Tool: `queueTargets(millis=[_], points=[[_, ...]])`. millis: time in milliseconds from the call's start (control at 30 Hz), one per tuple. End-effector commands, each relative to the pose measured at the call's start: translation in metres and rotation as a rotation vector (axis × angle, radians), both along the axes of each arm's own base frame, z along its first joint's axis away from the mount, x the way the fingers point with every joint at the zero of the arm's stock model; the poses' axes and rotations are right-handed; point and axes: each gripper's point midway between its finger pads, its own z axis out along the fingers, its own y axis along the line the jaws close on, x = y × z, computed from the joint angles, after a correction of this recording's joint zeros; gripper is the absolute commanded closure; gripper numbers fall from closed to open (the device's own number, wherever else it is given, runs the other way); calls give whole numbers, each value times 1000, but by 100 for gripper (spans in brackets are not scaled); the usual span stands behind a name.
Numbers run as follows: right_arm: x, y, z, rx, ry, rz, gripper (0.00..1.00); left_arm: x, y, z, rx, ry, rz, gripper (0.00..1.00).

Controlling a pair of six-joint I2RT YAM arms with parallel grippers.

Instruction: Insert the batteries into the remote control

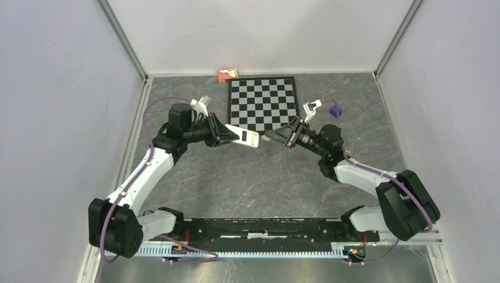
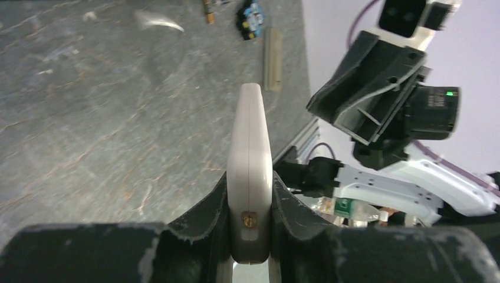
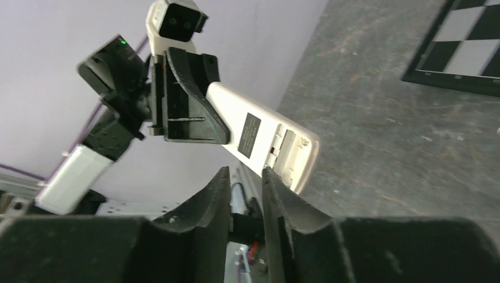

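Over the grey table (image 1: 253,183), the left gripper (image 2: 250,186) clamps the white remote (image 2: 250,130) in mid-air; the right gripper (image 3: 244,174), narrowly parted, load unclear, should line up squarely with the open battery bay (image 3: 285,150).

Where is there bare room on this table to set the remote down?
Widest bare patch: the near middle of the table, between the left arm, the right arm and the base rail. Crowded beyond it: the left gripper holding the remote, the right gripper, the chessboard and the purple cube.
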Motion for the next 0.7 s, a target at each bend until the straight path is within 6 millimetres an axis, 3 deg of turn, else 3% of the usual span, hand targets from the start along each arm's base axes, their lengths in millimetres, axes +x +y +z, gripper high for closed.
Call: queueTargets(millis=[0,100,233,467,667], points=[[1,-5,-19,-154,-71,-15,58,3,12,-18,134,-49,-5,98],[3,-7,-22,-234,-154,-17,27,-2,9,-16,129,-78,-56,98],[-3,0,-4,-287,-329,68,7,-19,-1,4,64,-164,-185,98],[-23,24,20,-326,-552,324,2,-52,-11,32,-13,-306,-377,98],[-54,44,22,-300,-615,521,10,-68,-12,47,-59,-366,-443,98]])
